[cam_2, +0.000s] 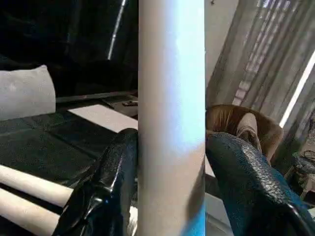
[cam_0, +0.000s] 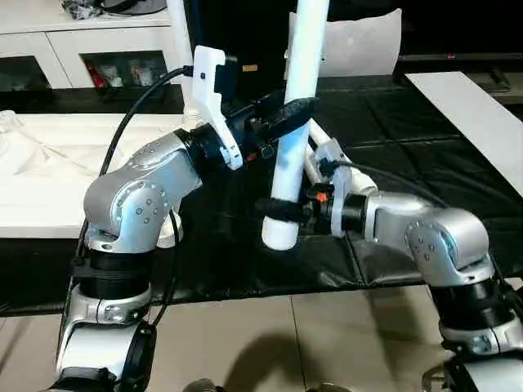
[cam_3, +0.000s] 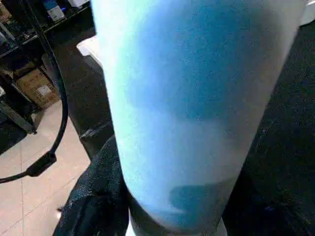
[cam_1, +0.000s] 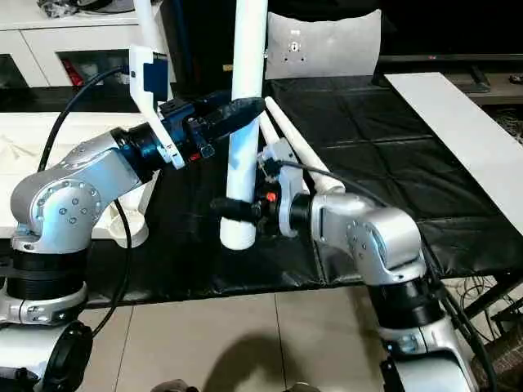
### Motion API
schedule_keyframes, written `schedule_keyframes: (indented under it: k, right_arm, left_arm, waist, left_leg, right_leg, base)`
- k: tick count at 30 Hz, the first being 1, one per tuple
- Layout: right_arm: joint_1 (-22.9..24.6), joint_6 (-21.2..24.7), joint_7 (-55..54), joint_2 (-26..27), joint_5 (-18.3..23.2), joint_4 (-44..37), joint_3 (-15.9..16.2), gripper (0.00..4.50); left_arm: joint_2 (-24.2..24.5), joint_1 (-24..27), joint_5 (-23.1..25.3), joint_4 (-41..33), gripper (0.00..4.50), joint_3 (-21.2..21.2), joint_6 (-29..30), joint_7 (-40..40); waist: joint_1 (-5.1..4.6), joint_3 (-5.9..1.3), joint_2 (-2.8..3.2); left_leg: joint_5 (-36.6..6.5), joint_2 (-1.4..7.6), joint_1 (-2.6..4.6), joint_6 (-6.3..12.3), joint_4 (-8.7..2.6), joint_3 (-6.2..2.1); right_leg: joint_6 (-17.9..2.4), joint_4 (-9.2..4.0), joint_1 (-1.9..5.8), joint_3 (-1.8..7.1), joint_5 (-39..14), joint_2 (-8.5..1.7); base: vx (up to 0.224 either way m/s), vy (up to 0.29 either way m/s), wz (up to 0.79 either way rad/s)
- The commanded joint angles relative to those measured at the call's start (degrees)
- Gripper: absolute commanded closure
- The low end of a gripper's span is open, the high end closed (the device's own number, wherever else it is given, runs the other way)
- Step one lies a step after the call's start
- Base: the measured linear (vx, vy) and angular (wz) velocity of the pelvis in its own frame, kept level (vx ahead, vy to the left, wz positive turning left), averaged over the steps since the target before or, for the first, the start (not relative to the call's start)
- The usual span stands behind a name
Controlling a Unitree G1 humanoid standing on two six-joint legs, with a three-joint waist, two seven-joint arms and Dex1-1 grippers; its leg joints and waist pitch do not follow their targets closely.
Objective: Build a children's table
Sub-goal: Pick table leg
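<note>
Early stage: at frame centre both the left gripper (cam_0: 290, 114) and right gripper (cam_0: 282, 211) clasp one upright leg (cam_0: 292, 155), two more legs (cam_1: 298, 147) lying behind, a fourth already fitted.

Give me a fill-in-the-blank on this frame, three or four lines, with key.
1. Both grippers hold one white table leg, which stands ____.
2. The left gripper grips the leg ____ the right gripper.
3. Two more legs lie on the ____ mat.
4. The leg's lower end hangs over the mat, short of its front edge; beyond that edge is a ____ floor.

Missing words: upright; above; black; tiled
</note>
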Motion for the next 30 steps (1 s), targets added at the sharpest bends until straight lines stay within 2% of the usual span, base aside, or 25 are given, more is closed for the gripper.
schedule_keyframes:
  k: [1, 5, 6, 7, 8, 9, 12, 16, 17, 18, 19, 20, 21, 22, 23, 24, 25, 26, 29, 30]
  right_arm:
    - [0.33, -0.69, -0.75, 0.03, -1.16, -0.46, 0.65, 2.57]
    - [0.86, -2.23, -1.29, 0.88, -2.11, -0.39, 1.09, 2.57]
    - [0.87, -2.41, -1.33, 0.96, -2.20, -0.37, 1.13, 2.57]
    - [0.85, -3.18, -1.67, 1.49, -2.50, -0.29, 1.17, 2.57]
    - [0.84, -3.66, -1.87, 1.82, -2.67, -0.25, 1.13, 2.57]
    - [0.85, -4.41, -2.10, 2.16, -2.95, -0.23, 1.10, 2.57]
    - [1.05, -5.92, -2.87, 2.87, -3.47, -0.23, 0.78, 2.57]
    - [3.08, -10.35, -5.08, 4.24, -4.43, -1.63, -1.00, 2.57]
    - [3.61, -11.26, -5.44, 4.57, -4.63, -2.06, -1.45, 2.57]
    - [5.27, -12.39, -6.37, 5.69, -3.97, -3.44, -3.11, 2.57]
    - [5.27, -12.39, -6.37, 5.69, -3.97, -3.44, -3.11, 2.58]
    - [6.16, -14.15, -6.30, 5.92, -4.21, -4.30, -3.41, 2.58]
    - [7.49, -14.98, -7.10, 6.32, -4.21, -5.76, -4.06, 2.58]
    - [8.41, -15.50, -7.65, 6.54, -4.28, -6.78, -4.38, 2.58]
    - [9.84, -15.78, -8.62, 6.96, -3.93, -8.35, -5.18, 2.58]
    - [10.66, -15.81, -9.21, 7.24, -3.62, -9.22, -5.70, 2.58]
    - [11.77, -15.82, -9.97, 7.51, -3.39, -10.35, -6.34, 2.58]
    - [14.50, -15.45, -12.40, 7.98, -3.38, -12.95, -7.56, 2.58]
    - [17.57, -14.66, -16.03, 8.17, -5.18, -15.89, -8.48, 2.58]
    - [18.47, -14.34, -17.54, 8.21, -6.21, -16.77, -8.75, 2.58]
  left_arm:
    - [-0.52, -0.43, -2.67, -3.85, 1.95, -0.15, -1.04, -2.40]
    - [-1.86, -0.26, -7.42, -6.74, 1.95, 0.06, 0.89, -4.23]
    - [-1.91, -0.22, -7.61, -6.85, 1.95, -0.01, 1.05, -4.30]
    - [-2.11, 0.00, -7.97, -7.16, 1.95, -0.33, 1.37, -4.47]
    - [-2.21, 0.12, -7.76, -7.16, 1.95, -0.38, 1.25, -4.58]
    - [-2.33, 0.18, -7.48, -6.91, 1.95, -0.15, 0.79, -4.64]
    - [-2.73, 0.13, -7.39, -6.20, 1.95, 1.22, -0.55, -4.01]
    - [-3.90, -0.24, -11.38, -6.79, 1.95, 6.64, -1.80, -0.92]
    - [-3.97, -0.25, -12.06, -7.00, 1.95, 7.45, -1.68, -0.27]
    - [-4.01, 0.10, -12.48, -7.42, 1.95, 8.68, -1.95, 0.80]
    - [-4.01, 0.10, -12.48, -7.42, 1.95, 8.68, -1.95, 0.80]
    - [-3.68, 0.42, -11.94, -7.64, 1.95, 8.85, -1.91, 1.28]
    - [-3.09, 1.32, -11.23, -7.92, 1.95, 8.95, -1.54, 1.57]
    - [-2.67, 2.03, -10.77, -8.20, 1.95, 8.96, -1.20, 1.72]
    - [-2.03, 3.25, -9.10, -8.11, 1.95, 8.80, -1.19, 2.64]
    - [-1.69, 3.96, -8.12, -8.01, 1.95, 8.70, -1.25, 3.21]
    - [-1.47, 4.92, -6.83, -7.74, 1.95, 8.74, -1.54, 4.23]
    - [0.09, 7.81, -2.18, -6.95, 1.95, 8.01, -2.84, 7.68]
    - [2.64, 12.90, 2.44, -8.09, 1.95, 6.66, -2.60, 10.52]
    - [3.71, 15.03, 4.54, -9.18, 1.95, 5.62, -2.88, 11.08]
  waist:
    - [0.27, -4.10, -0.55]
    - [0.23, -3.99, -0.48]
    - [0.16, -3.96, -0.51]
    - [0.17, -3.94, -0.21]
    - [0.05, -3.88, -0.33]
    - [0.03, -3.85, -0.08]
    - [0.02, -3.92, -0.06]
    - [0.24, -4.01, 0.26]
    - [0.28, -4.06, 0.12]
    - [0.29, -4.06, 0.44]
    - [0.22, -4.05, 0.34]
    - [0.12, -3.98, 0.41]
    - [0.13, -3.91, 1.59]
    - [0.01, -3.80, 1.07]
    - [-0.17, -3.78, 1.22]
    - [-0.23, -3.69, 1.03]
    - [-0.15, -3.89, 1.71]
    - [-0.32, -3.84, 1.72]
    - [-0.65, -3.68, 1.82]
    - [-0.85, -3.75, 1.18]
  left_leg:
    - [-5.54, 0.34, 0.20, -0.86, -3.44, 1.15]
    - [-5.81, 0.23, 0.12, -0.79, -3.42, 1.21]
    - [-6.13, 0.23, 0.16, -0.76, -3.42, 1.25]
    - [-6.39, 0.24, 0.17, -0.80, -3.43, 1.19]
    - [-6.89, 0.18, 0.15, -0.81, -3.44, 1.25]
    - [-7.41, 0.20, 0.19, -0.91, -3.46, 1.23]
    - [-7.55, 0.25, 0.22, -1.31, -3.57, 1.12]
    - [-7.13, 0.21, 0.17, -1.60, -3.54, 1.04]
    - [-7.03, 0.28, 0.15, -1.84, -3.51, 1.06]
    - [-7.23, 0.22, 0.13, -1.80, -3.56, 1.00]
    - [-7.51, 0.23, 0.12, -1.67, -3.56, 1.03]
    - [-8.15, 0.13, 0.15, -1.48, -3.64, 0.98]
    - [-9.15, 0.12, 0.29, -1.59, -3.61, 0.88]
    - [-9.86, 0.23, 0.37, -1.45, -3.73, 0.99]
    - [-10.06, 0.26, 0.34, -1.36, -3.81, 0.92]
    - [-10.08, 0.19, 0.23, -1.18, -3.85, 0.92]
    - [-9.23, 0.02, 0.24, -1.08, -3.70, 0.89]
    - [-8.98, 0.05, 0.17, -0.96, -3.67, 0.92]
    - [-9.82, 0.04, 0.12, -1.37, -4.06, 0.85]
    - [-9.78, -0.03, 0.00, -1.45, -4.10, 0.90]
  right_leg:
    - [-11.01, -4.12, 3.87, 1.80, -7.28, -2.72]
    - [-11.28, -4.14, 3.81, 1.78, -7.46, -2.67]
    - [-11.15, -4.19, 3.76, 1.79, -7.88, -2.63]
    - [-11.05, -4.18, 3.72, 1.78, -8.27, -2.63]
    - [-10.76, -4.39, 3.66, 1.77, -9.25, -2.61]
    - [-10.46, -4.58, 3.59, 1.78, -9.99, -2.60]
    - [-10.16, -4.49, 3.63, 1.75, -9.88, -2.55]
    - [-10.75, -4.26, 3.66, 1.73, -7.96, -2.59]
    - [-11.23, -4.17, 3.69, 1.76, -6.88, -2.65]
    - [-11.38, -4.16, 3.75, 1.70, -6.24, -2.53]
    - [-11.40, -4.16, 3.75, 1.72, -6.04, -2.51]
    - [-11.18, -4.25, 3.84, 1.60, -6.83, -2.44]
    - [-10.66, -4.23, 3.61, 1.59, -8.32, -2.49]
    - [-10.11, -4.76, 3.54, 1.61, -9.26, -2.45]
    - [-9.47, -4.81, 3.66, 1.64, -9.59, -2.41]
    - [-9.26, -4.74, 3.67, 1.60, -10.03, -2.36]
    - [-8.79, -4.60, 3.72, 1.62, -10.46, -2.39]
    - [-8.36, -4.86, 3.60, 1.64, -11.06, -2.35]
    - [-5.63, -5.26, 3.46, 1.60, -14.93, -2.22]
    - [-5.22, -5.33, 3.51, 1.61, -15.43, -2.13]
  base:
    - [0.000, 0.000, 0.00]
    - [0.000, 0.000, 0.00]
    - [0.000, 0.000, 0.00]
    - [0.000, 0.000, 0.00]
    - [0.000, 0.000, 0.00]
    - [0.000, 0.000, 0.00]
    - [0.000, 0.000, 0.00]
    - [0.000, 0.000, 0.00]
    - [0.000, 0.000, 0.00]
    - [0.000, 0.000, 0.00]
    - [0.000, 0.000, 0.00]
    - [0.000, 0.000, 0.00]
    - [0.000, 0.000, 0.00]
    - [0.000, 0.000, 0.00]
    - [0.000, 0.000, 0.00]
    - [0.000, 0.000, 0.00]
    - [0.000, 0.000, 0.00]
    - [0.000, 0.000, 0.00]
    - [0.000, 0.000, 0.00]
    - [0.000, 0.000, 0.00]
